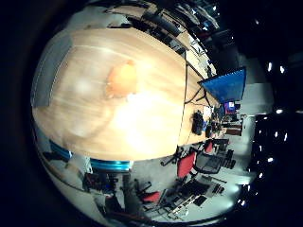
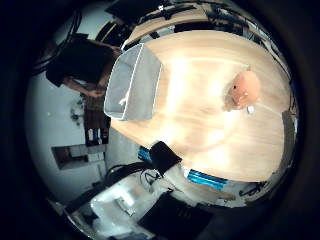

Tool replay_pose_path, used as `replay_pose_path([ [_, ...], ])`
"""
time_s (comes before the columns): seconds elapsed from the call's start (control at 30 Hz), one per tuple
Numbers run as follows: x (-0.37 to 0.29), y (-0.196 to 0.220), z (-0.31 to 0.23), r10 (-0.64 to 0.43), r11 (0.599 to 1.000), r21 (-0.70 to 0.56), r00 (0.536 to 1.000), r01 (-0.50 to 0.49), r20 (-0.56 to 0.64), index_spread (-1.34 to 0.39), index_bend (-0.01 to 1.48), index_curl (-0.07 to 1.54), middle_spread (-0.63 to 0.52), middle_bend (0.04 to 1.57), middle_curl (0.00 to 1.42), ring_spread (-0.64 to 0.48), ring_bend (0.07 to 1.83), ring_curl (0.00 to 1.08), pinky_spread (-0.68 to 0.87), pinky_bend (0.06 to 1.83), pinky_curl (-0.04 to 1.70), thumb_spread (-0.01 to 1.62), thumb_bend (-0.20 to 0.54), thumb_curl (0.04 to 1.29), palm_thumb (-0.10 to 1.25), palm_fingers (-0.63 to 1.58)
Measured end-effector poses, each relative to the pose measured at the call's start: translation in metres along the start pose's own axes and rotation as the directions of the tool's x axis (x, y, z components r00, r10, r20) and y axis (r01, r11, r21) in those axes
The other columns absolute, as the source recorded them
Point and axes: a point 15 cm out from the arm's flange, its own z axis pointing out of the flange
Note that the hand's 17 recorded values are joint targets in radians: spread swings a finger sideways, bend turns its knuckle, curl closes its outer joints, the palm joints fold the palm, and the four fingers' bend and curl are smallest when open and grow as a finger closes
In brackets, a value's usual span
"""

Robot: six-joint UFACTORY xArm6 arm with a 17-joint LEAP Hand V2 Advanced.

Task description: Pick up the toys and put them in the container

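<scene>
Grey container (image 2: 132,82) at the table (image 2: 200,140) edge, mouth open to receive. Orange toy (image 2: 245,89) well apart on bare wood, free to grasp. Hand high above; finger state impossible to tell.

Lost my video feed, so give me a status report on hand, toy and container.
Hand: fingers not in view. Orange toy lying on the wooden table, untouched. Grey container at the table's edge, apart from the toy. Nothing between them.

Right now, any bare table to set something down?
Yes: the wooden table is bare between the grey container at one end and the orange toy. Only those two things occupy it; nowhere is crowded.
</scene>
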Motion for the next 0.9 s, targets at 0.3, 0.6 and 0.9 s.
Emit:
replay_pose_path([
  [0.3, 0.0, 0.0, 0.0, -0.003, 1.0, -0.001, 1.0, 0.003, -0.001, -0.48, 0.17, 0.3, -0.18, 0.27, 0.36, -0.14, 0.57, 0.21, 0.33, 0.75, 0.09, 0.96, -0.029, 0.29, 0.21, 0.34],
  [0.6, 0.006, 0.0, 0.007, 0.011, 1.0, -0.016, 1.0, -0.011, 0.01, -0.48, 0.17, 0.3, -0.18, 0.27, 0.36, -0.14, 0.57, 0.2, 0.33, 0.76, 0.09, 0.96, -0.029, 0.29, 0.21, 0.35],
  [0.9, 0.045, -0.023, 0.035, 0.064, 0.998, -0.024, 0.998, -0.064, 0.009, -0.48, 0.17, 0.3, -0.18, 0.27, 0.36, -0.14, 0.57, 0.2, 0.32, 0.77, 0.08, 0.95, -0.031, 0.29, 0.21, 0.35],
])
